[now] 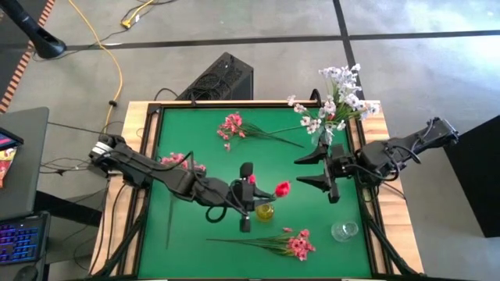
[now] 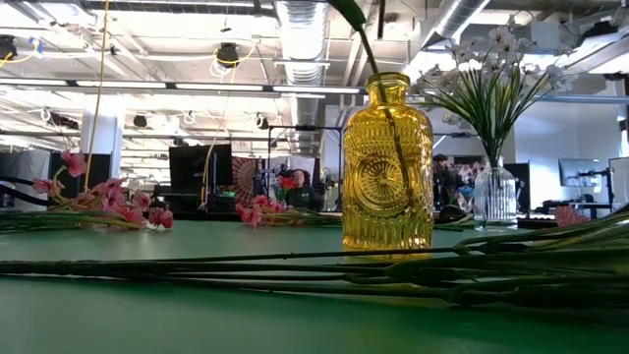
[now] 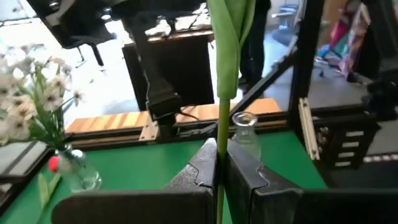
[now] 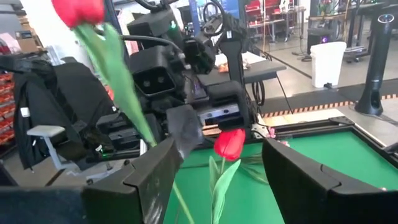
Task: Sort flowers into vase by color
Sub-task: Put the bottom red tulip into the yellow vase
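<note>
My left gripper reaches in from the table's left and is shut on a flower's green stem. It stands just above the yellow vase at mid-table. A red bud hangs high, close to my right gripper, which is open and holds nothing. A second red bud shows beside the left gripper. A green stem stands in the yellow vase. I cannot tell which bud belongs to the held stem. My left gripper pinches the green stem between its two shut fingers. The fingers come nearly level from the table's left and lie across the stem. The stem stands upright through the hold, with a leaf above. It runs on below the fingers.
White flowers stand in a clear vase at the far right. An empty clear vase stands near the front right. Pink sprays lie on the green mat at the back, the left and the front.
</note>
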Available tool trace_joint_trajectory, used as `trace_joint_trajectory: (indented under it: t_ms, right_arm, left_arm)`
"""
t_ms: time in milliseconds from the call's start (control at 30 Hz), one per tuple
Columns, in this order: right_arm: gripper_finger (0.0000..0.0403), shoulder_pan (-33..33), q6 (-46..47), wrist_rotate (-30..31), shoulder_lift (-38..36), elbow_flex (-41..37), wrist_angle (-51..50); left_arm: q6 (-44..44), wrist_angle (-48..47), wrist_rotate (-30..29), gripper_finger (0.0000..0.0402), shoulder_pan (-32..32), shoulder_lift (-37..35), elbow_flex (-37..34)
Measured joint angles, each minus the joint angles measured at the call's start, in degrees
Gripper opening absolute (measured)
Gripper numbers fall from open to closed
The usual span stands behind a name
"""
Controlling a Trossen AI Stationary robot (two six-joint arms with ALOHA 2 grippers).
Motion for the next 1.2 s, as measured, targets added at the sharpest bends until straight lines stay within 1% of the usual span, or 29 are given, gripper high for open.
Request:
trace_joint_trajectory:
  t_ms: [67, 233, 333, 467, 533, 633, 733, 800, 900, 1067, 1133, 1200]
  right_arm:
    - [0.0265, 0.0, 0.05, -0.01, 0.15, 0.0, -0.02]
    - [0.0265, -0.09, 0.04, 0.01, 0.63, 0.0, -0.07]
    - [0.0265, -0.57, 0.03, -0.01, 0.61, 0.0, -0.05]
    - [0.0265, -1.71, 0.03, 0.02, 0.61, 0.0, -0.03]
    - [0.0265, -2.34, 0.03, 0.03, 0.61, 0.0, 0.01]
    - [0.0265, -3.31, 0.03, 0.03, 0.61, 0.0, 0.06]
    - [0.0265, -3.98, -0.01, 0.03, 0.61, 0.0, 0.06]
    - [0.0265, -3.95, 0.01, 0.01, 0.61, 0.0, 0.04]
    - [0.0265, -3.91, -0.04, -0.05, 0.61, 0.0, -0.05]
    - [0.0265, -3.91, -0.42, -0.08, 0.59, 0.0, -0.28]
    - [0.0265, -3.91, -0.59, -0.08, 0.59, 0.0, -0.31]
    - [0.0265, -3.91, -0.58, -0.1, 0.59, 0.0, -0.31]
  left_arm:
    - [0.87, -0.27, 0.65, 0.0, -0.41, -1.17, 0.0]
    - [0.67, -0.5, 5.34, 0.0, -0.68, -5.42, 0.0]
    - [-0.78, -2.62, 10.19, 0.0, -0.69, -8.18, 0.02]
    - [-3.88, -9.1, 17.27, 0.0, -1.27, -10.85, 0.09]
    - [-4.07, -12.46, 18.12, 0.0, -2.29, -11.15, 0.09]
    - [-4.82, -15.46, 17.85, 0.0, -3.99, -10.84, 0.07]
    - [-6.6, -16.44, 15.75, 0.0, -5.51, -10.8, -0.6]
    - [-7.82, -14.56, 12.12, 0.0, -6.52, -10.8, -2.47]
    - [-10.31, -9.19, 7.48, 0.0, -8.07, -10.8, -6.59]
    - [-11.85, 8.82, 7.39, 0.0, -8.21, -10.85, -16.15]
    - [-12.21, 12.85, 7.08, 0.0, -8.11, -10.85, -19.42]
    - [-13.49, 14.91, 5.82, 0.0, -8.05, -10.85, -22.14]
